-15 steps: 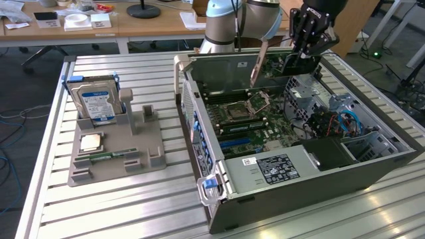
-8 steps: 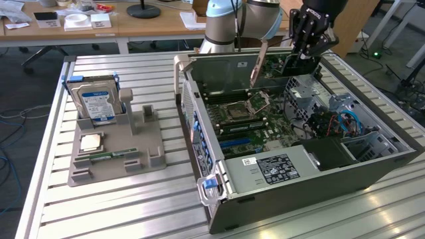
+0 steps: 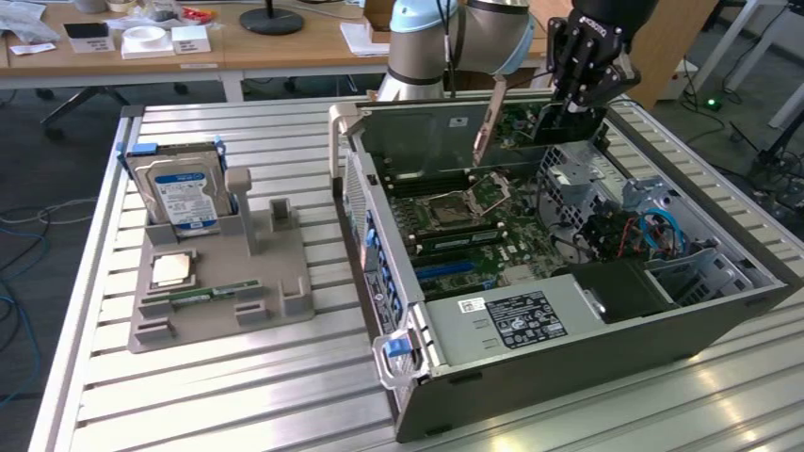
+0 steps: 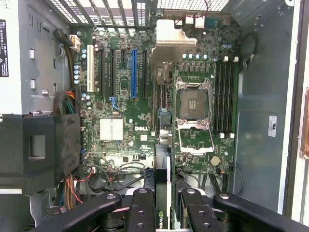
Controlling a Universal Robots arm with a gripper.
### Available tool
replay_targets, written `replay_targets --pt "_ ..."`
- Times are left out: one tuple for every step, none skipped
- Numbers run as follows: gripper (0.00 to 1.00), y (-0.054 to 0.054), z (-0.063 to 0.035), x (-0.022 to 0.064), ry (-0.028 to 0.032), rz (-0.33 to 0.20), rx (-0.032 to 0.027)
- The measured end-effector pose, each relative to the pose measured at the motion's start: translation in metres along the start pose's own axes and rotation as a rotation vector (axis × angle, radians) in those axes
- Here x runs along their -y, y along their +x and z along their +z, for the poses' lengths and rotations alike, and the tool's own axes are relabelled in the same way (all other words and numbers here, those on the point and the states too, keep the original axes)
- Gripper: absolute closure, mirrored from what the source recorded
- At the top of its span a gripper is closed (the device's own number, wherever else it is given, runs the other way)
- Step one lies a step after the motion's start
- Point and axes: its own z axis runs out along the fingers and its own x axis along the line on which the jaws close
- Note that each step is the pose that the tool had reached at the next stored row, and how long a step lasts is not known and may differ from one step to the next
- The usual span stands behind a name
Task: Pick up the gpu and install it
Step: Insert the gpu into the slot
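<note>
The gpu (image 3: 543,124) hangs on edge over the open computer case (image 3: 703,311), its silver end bracket (image 3: 488,122) slanting down toward the motherboard (image 3: 472,226). My gripper (image 3: 575,105) is shut on the card's upper edge, at the case's far end. In the wrist view the gpu (image 4: 162,164) runs edge-on between my black fingers (image 4: 142,203), and my gripper (image 4: 164,195) is clamped on it from both sides. Its bracket (image 4: 169,41) sits over the board between the blue slot (image 4: 134,72) and the CPU socket (image 4: 194,104). The card is above the board, apart from the slots.
At the exterior view's left, a grey holder (image 3: 270,292) carries a silver hard drive (image 3: 186,193), a CPU (image 3: 172,270) and a RAM stick (image 3: 214,294). The power supply (image 3: 515,315) fills the case's near end. Drive bays and cables (image 3: 641,231) crowd the exterior view's right.
</note>
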Motion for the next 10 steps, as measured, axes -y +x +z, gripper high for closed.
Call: replay_targets --pt "0.74 0.0001 0.0008 0.0 -0.0001 0.0 -0.0003" --pt "0.74 0.0001 0.0014 0.0 -0.0001 0.0 -0.0002" --pt "0.74 0.0001 0.0021 0.0 -0.0001 0.0 -0.0002" --pt "0.74 0.0002 0.0025 0.0 -0.0001 0.0 -0.0003" --pt "0.74 0.0002 0.0026 -0.0001 -0.0001 0.0 -0.0004" --pt "0.74 0.0002 0.0026 0.0 -0.0001 0.0 -0.0005" --pt "0.74 0.0002 0.0026 0.0 -0.0001 0.0 -0.0004" --pt "0.74 0.0002 0.0026 0.0 -0.0001 0.0 -0.0005" --pt "0.74 0.0002 0.0026 -0.0001 -0.0001 0.0 -0.0004" --pt "0.74 0.0002 0.0026 0.0 -0.0001 0.0 -0.0004"
